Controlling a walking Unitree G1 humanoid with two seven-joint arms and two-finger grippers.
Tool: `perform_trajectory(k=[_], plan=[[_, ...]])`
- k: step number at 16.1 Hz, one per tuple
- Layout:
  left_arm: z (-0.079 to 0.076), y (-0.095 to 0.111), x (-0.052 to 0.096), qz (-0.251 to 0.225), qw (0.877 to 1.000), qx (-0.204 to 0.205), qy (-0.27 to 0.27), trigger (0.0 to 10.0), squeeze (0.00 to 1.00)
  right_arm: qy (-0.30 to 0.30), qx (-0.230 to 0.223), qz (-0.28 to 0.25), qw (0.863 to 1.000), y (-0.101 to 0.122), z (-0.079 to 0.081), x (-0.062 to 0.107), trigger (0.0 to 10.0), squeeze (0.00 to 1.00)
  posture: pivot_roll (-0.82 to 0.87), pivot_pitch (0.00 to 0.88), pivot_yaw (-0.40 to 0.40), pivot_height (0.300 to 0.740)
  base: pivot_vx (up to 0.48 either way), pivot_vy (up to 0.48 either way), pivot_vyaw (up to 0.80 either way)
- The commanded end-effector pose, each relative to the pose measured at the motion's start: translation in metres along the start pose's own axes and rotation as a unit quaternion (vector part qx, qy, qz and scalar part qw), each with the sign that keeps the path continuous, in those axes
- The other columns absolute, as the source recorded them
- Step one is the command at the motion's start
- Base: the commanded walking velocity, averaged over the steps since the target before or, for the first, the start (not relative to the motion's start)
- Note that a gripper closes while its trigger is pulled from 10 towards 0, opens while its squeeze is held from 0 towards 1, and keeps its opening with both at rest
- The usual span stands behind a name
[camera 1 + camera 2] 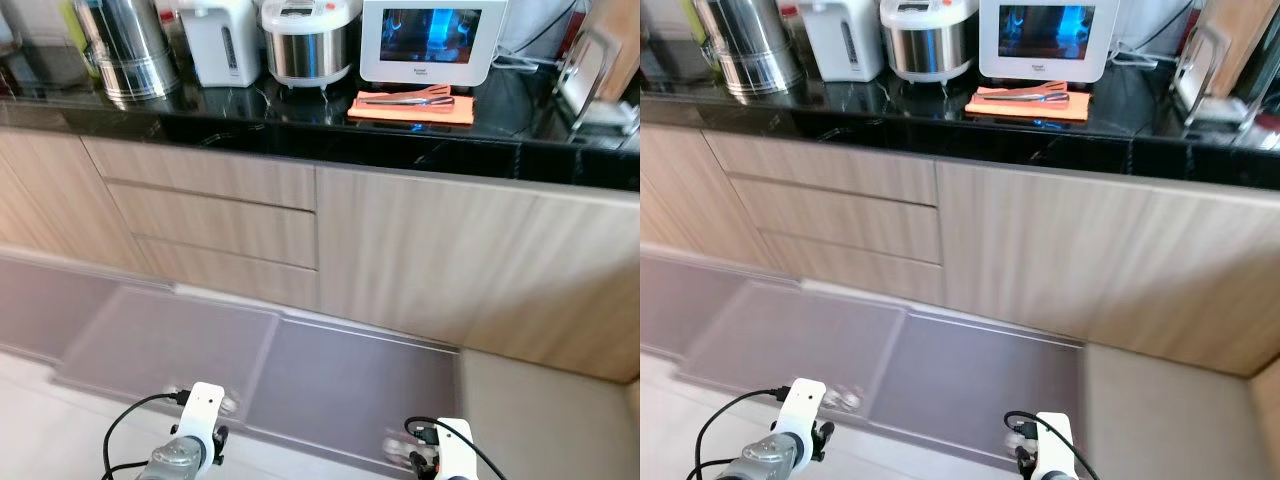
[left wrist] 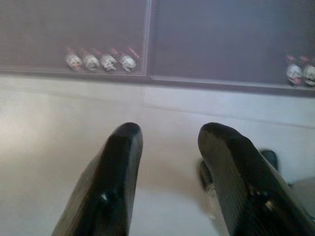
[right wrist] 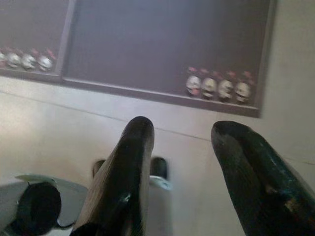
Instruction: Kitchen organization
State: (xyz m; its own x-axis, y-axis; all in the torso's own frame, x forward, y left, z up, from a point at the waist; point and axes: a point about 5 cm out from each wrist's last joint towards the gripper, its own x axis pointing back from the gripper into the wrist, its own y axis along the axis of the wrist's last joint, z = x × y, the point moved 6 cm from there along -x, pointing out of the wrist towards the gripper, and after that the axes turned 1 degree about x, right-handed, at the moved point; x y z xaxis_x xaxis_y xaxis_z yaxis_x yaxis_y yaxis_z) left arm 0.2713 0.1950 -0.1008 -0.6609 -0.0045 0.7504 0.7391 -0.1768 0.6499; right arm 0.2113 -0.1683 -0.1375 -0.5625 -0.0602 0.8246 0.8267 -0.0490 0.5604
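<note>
On the black countertop (image 1: 300,125) an orange cloth (image 1: 412,108) lies in front of a white appliance with a lit blue screen (image 1: 430,40), with metal tongs (image 1: 408,97) resting on it. Both arms hang well above the floor: the left wrist (image 1: 195,430) and the right wrist (image 1: 450,462) show at the bottom edge. In the wrist views my left gripper (image 2: 167,142) and right gripper (image 3: 187,142) point at the floor, both open and holding nothing.
A steel urn (image 1: 125,45), a white kettle pot (image 1: 220,40) and a rice cooker (image 1: 308,40) stand along the counter; a rack (image 1: 595,90) sits at the far right. Wooden drawers (image 1: 215,215) and a cabinet door (image 1: 450,260) are below, grey floor mats (image 1: 330,380) in front.
</note>
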Motion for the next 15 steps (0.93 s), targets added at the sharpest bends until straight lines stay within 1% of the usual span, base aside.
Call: perform_trajectory(k=[1, 3, 4, 6, 7, 9, 12, 14, 15], plan=[[0.0, -0.006, 0.001, 0.009, 1.0, 0.008, 0.003, 10.0, 0.0, 0.004, 0.007, -0.001, 1.0, 0.001, 0.003, 0.0, 10.0, 0.0, -0.06, 0.0, -0.015, 0.74, 0.0, -0.315, 0.0], [-0.003, -0.006, 0.0, 0.007, 1.0, 0.016, 0.002, 10.0, 0.0, 0.0, 0.014, -0.004, 1.0, 0.004, -0.002, 0.0, 10.0, 0.0, -0.07, 0.0, -0.028, 0.74, 0.0, -0.293, 0.0], [-0.007, -0.007, 0.0, 0.009, 1.0, 0.019, -0.002, 10.0, 0.0, -0.003, 0.018, -0.004, 1.0, 0.003, -0.009, 0.001, 10.0, 0.0, -0.06, 0.0, -0.036, 0.74, 0.0, -0.247, 0.0], [-0.01, -0.009, 0.0, 0.013, 1.0, 0.023, -0.002, 10.0, 0.0, -0.012, 0.015, -0.006, 1.0, -0.005, -0.03, 0.007, 10.0, 0.0, -0.06, 0.0, -0.041, 0.74, 0.0, 0.0, 0.0], [-0.011, -0.011, 0.0, 0.015, 1.0, 0.024, -0.002, 10.0, 0.0, -0.013, 0.014, -0.007, 1.0, -0.007, -0.033, 0.009, 10.0, 0.0, -0.06, 0.0, -0.041, 0.74, 0.0, 0.0, 0.0], [-0.01, -0.013, 0.001, 0.016, 1.0, 0.023, -0.001, 10.0, 0.0, -0.011, 0.013, -0.009, 1.0, -0.008, -0.033, 0.009, 10.0, 0.0, -0.06, 0.0, -0.042, 0.74, 0.0, 0.0, 0.0], [-0.007, -0.012, 0.001, 0.015, 1.0, 0.024, 0.001, 10.0, 0.0, -0.003, 0.007, -0.018, 1.0, -0.005, -0.028, 0.008, 10.0, 0.0, -0.05, 0.0, -0.034, 0.74, 0.0, 0.0, 0.0], [-0.006, -0.011, 0.001, 0.014, 1.0, 0.023, 0.001, 10.0, 0.0, -0.006, 0.006, -0.012, 1.0, -0.007, -0.027, 0.008, 10.0, 0.0, -0.06, 0.0, -0.026, 0.74, 0.0, 0.0, 0.0], [-0.006, -0.011, 0.001, 0.015, 1.0, 0.022, 0.0, 10.0, 0.0, -0.005, -0.001, -0.007, 1.0, -0.011, -0.026, 0.008, 10.0, 0.0, -0.06, 0.0, -0.021, 0.74, 0.0, 0.0, -0.8]])
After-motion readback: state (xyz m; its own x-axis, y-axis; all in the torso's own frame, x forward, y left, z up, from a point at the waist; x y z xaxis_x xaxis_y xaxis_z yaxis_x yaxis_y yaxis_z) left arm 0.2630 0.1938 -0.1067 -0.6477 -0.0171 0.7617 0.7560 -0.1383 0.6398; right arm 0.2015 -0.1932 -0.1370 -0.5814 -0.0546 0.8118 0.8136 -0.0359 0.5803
